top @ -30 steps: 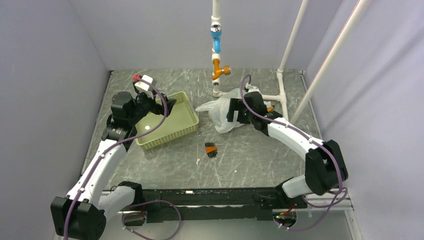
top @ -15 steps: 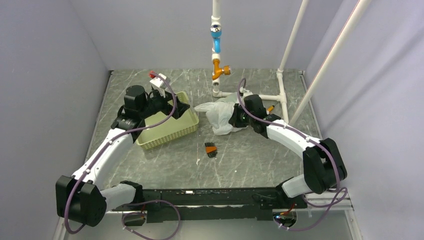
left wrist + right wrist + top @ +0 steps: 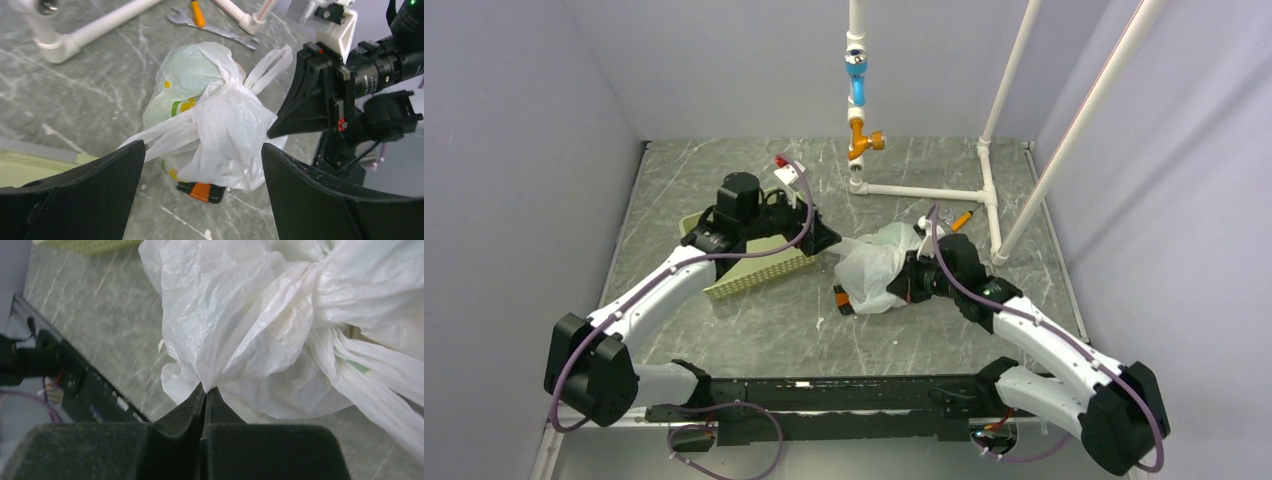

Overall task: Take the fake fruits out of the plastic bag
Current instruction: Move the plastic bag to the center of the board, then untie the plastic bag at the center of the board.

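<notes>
**Plastic film pinched on one side, bag not yet opened**

White and crinkly, the plastic bag (image 3: 876,268) sits near the middle of the tabletop (image 3: 944,335), just beside the green basket (image 3: 759,272), and its near edge lies over a small orange-and-black brush (image 3: 200,191). The fake fruits (image 3: 186,82) are inside it. They show only as pale green and yellow shapes through the film, and none can be seen outside the bag.

The right tool (image 3: 205,390) is closed tight on a fold of the bag's side, with thin film caught between the tips and no fruit in the grip. The left tool (image 3: 202,149) is spread wide. It faces the bag from the basket side and does not touch it. One loop handle trails toward its left finger.

By the look of it, the step in hand is opening the bag, with one side anchored and the other side waiting to be taken. The neck looks bunched where the handles meet, and whether it is knotted cannot be told.

The next move likely calls for the left tool to close on the near handle or on loose film opposite the right grip. The two would then pull apart to make a mouth. The film is slippery and light, so the pinch should catch plenty of it, and the pull should be gentle so the whole bag does not drag across the tabletop.
</notes>
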Controlling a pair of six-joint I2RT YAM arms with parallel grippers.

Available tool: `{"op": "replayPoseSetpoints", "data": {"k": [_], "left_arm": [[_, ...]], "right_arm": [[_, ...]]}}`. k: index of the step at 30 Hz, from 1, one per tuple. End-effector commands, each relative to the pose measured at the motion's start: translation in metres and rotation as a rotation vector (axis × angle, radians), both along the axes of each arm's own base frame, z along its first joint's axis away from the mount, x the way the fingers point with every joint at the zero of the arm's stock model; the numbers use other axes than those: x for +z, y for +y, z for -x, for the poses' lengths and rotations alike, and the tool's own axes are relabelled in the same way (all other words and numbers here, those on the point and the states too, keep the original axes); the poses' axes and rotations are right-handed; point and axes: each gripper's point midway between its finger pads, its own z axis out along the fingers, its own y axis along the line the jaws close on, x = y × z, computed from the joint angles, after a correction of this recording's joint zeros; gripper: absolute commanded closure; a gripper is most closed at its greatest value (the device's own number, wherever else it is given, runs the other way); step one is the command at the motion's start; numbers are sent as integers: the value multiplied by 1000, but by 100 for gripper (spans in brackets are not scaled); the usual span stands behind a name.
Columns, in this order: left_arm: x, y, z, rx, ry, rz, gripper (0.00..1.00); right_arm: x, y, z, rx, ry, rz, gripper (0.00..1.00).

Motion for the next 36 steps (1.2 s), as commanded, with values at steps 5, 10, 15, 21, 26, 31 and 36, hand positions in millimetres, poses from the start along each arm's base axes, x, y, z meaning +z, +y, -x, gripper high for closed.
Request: {"op": "replayPoseSetpoints", "data": {"k": [5,10,15,21,26,31,36], "left_arm": [[-12,-57,40,-203,9,-103,10],[-38,-85,70,-310,33,-215,7],[-66,-103,82,-336,4,-354,20],[-88,-113,89,-366,37,-445,34],[-98,-114,88,-362,33,-488,38],[-107,-116,91,-374,46,-534,61],[-105,-117,93,-384,36,-528,77]], "right_arm": [[-2,23,60,33,105,-193,99],[0,23,71,46,121,-159,83],[32,-25,60,-122,-4,0,68],[68,-59,51,-303,-109,-16,54],[81,-71,30,-419,-174,-3,54],[83,-83,4,-540,-200,89,52],[77,-75,-11,-536,-187,128,51]]}}
